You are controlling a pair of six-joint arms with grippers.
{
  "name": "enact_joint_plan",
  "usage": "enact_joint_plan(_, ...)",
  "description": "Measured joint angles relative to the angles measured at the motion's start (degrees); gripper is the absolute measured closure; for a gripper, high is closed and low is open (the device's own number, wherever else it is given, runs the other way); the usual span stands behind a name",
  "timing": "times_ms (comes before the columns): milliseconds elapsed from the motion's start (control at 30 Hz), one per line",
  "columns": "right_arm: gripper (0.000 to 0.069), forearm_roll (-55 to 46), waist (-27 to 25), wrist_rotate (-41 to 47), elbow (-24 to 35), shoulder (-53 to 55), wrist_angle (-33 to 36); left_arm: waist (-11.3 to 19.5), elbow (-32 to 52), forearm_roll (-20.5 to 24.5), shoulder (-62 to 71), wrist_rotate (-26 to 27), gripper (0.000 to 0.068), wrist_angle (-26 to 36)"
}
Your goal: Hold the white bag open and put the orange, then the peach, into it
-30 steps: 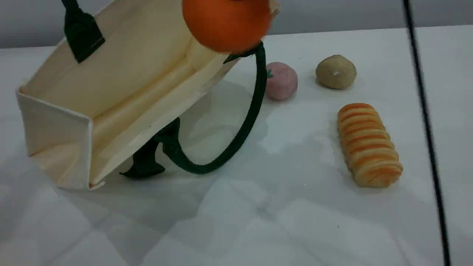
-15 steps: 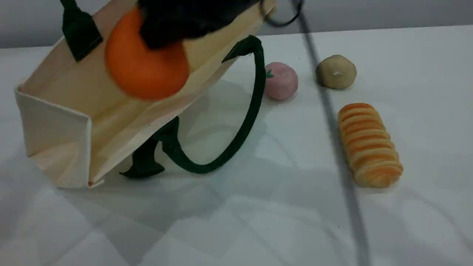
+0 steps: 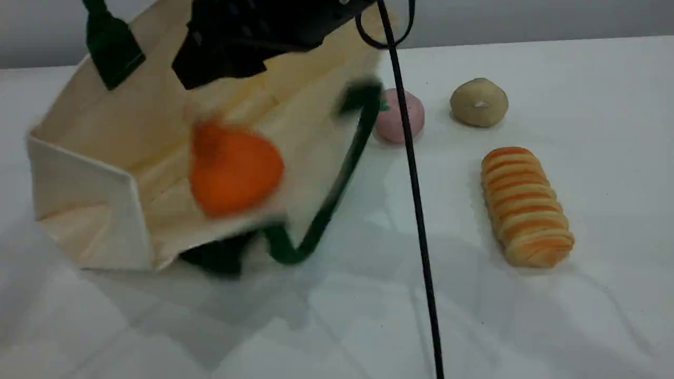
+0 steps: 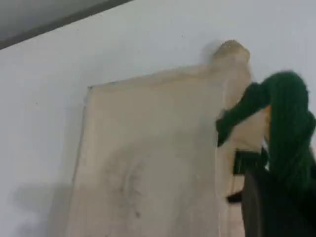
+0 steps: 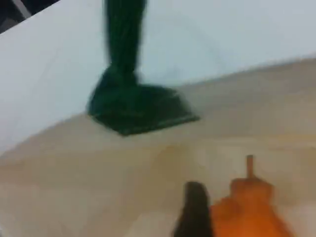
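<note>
Left wrist view gives us the left gripper (image 4: 276, 210) as a dark tip at the bottom right. Its fingers are closed on the dark green rope handle (image 4: 289, 118) of the white bag (image 4: 148, 158), a large cream canvas tote that hangs from that grip with one flat side towards the camera. In the scene view the right gripper (image 3: 221, 63) is a dark blur over the bag's mouth, open and pressing on nothing. The orange (image 3: 231, 168), a bright round toy fruit, shows blurred below it, apart from the fingers and inside the tilted bag, against its lower wall. The right wrist view shows us one dark fingertip (image 5: 194, 212) with the orange's small stem just to its right. Outward from the bag's mouth, the second handle (image 3: 337, 179) loops down to the white table (image 3: 579, 316), blurred, between the bag and the peach (image 3: 415, 117), a small pale pink ball. A thin black cable (image 3: 416, 210) hangs straight across the front of the peach. Further right sit a beige round lump with a white dimple (image 3: 478, 102) and, nearer us, a long orange-striped bread loaf (image 3: 524, 208), both well apart from the bag.
</note>
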Motion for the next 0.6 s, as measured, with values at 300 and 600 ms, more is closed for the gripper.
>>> enact_joint_plan(300,0.0117,-11.25,-8.44,8.63,0.06,-6.21,-3.88,0.00,0.00,0.87,0.00,-0.14,0.0599,-0.55)
enact_joint_plan(600,0.0118,-14.51,-14.84,11.70,0.17,0.71,-3.91,0.00,0.00,-1.24,0.00,-0.14,0.0599,-0.96)
